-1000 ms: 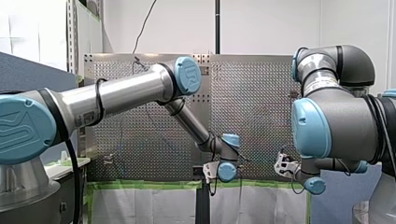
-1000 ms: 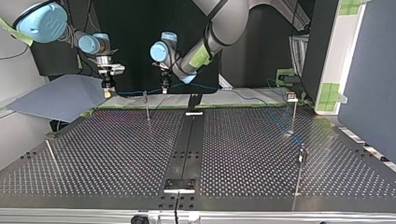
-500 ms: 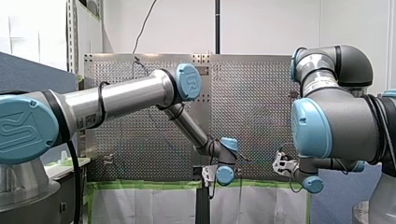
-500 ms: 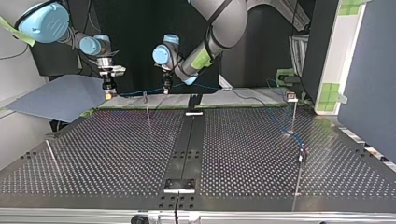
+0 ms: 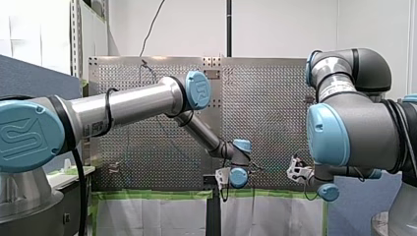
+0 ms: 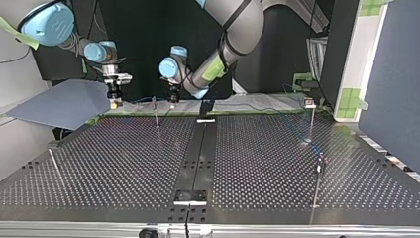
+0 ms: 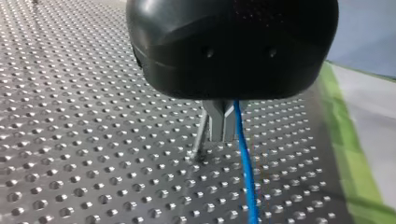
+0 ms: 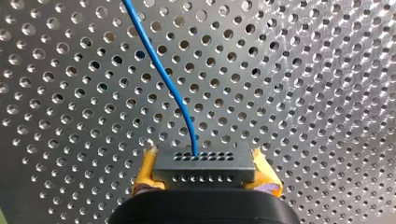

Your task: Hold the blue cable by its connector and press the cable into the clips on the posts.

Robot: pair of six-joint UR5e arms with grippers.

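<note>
The blue cable (image 8: 159,60) is thin and bright, and it ends in a dark grey connector (image 8: 204,168) with rows of small holes. My right gripper (image 8: 204,173) clamps that connector between yellow pads (image 8: 144,176), just to one side of the post (image 6: 156,115). My left gripper (image 7: 220,126) points down on the post's other side, its metal fingers together and the cable running against them.

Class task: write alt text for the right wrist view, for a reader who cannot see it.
My right arm's jaws, with yellow pads, clamp a dark connector. The blue cable leaves it and curves away over the perforated table.
</note>
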